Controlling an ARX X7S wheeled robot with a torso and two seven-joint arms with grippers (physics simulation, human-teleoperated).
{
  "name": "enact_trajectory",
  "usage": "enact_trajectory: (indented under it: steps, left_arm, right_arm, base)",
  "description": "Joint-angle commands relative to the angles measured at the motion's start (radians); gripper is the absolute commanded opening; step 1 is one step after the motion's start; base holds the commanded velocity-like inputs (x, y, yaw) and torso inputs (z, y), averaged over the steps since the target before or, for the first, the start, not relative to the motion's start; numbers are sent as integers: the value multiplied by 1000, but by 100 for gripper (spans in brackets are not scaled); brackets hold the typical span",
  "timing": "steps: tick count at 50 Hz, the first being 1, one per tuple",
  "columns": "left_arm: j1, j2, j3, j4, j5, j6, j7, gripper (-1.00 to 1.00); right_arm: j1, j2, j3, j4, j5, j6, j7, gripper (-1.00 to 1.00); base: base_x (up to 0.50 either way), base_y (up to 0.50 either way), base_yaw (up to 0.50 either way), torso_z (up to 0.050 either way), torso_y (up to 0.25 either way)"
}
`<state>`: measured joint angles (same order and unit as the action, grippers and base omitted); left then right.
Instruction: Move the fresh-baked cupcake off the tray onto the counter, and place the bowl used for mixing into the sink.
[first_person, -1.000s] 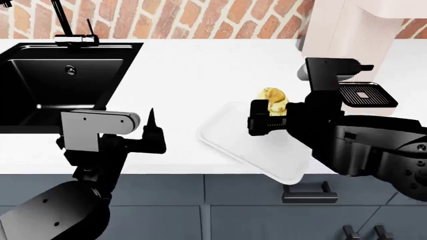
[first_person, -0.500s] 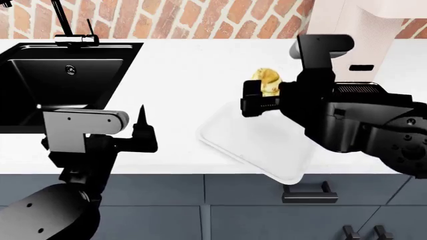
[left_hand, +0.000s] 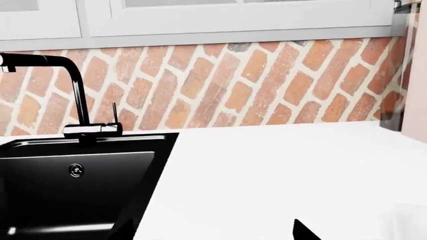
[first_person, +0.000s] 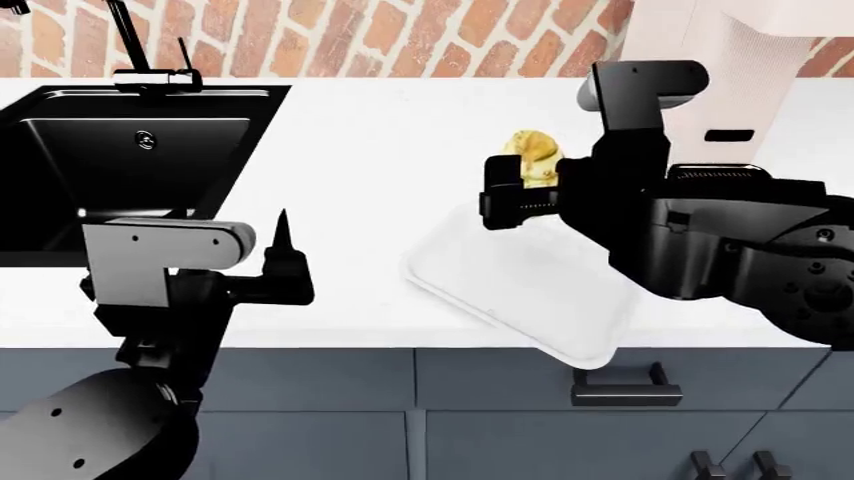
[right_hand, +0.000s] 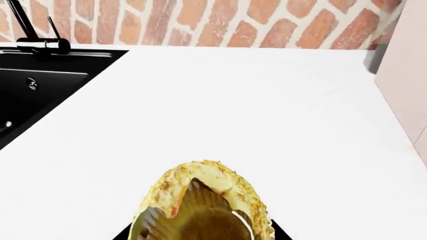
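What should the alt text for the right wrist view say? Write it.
A yellow cupcake, tipped so its ribbed wrapper faces the camera, fills the lower centre, over the white counter. The black sink and a brick wall lie beyond.

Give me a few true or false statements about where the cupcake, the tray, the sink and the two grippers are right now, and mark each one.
1. The right gripper holds the small pale-yellow frosted cupcake. True.
2. The cupcake sits on the flat white rectangular tray. False: it is lifted, near the tray's far edge.
3. The left gripper grips a wooden bowl. False: it holds nothing, and no bowl is in view.
4. The matte black rectangular sink lies on the left arm's side. True.
5. The sink holds a bowl. False: the visible basin shows none.
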<state>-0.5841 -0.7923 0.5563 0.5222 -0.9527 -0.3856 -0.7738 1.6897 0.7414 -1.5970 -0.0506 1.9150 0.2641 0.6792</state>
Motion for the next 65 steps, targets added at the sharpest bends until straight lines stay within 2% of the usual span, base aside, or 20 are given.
enact_trajectory:
  steps: [1, 54, 65]
  left_arm:
    - [-4, 0, -2, -1, -1, -1, 2, 100]
    - [-8, 8, 0, -10, 7, 1, 11, 100]
    - [10, 6, -6, -13, 13, 20, 14, 100]
  right_arm:
    - [4, -3, 9, -1, -24, 15, -5, -100]
    - [-10, -20, 23, 28, -39, 18, -31, -100]
    - [-44, -133, 11, 257, -38, 28, -174, -100]
  base:
    - [0, 215, 0, 0, 0]
    - [0, 217, 0, 0, 0]
    - [0, 0, 0, 0, 0]
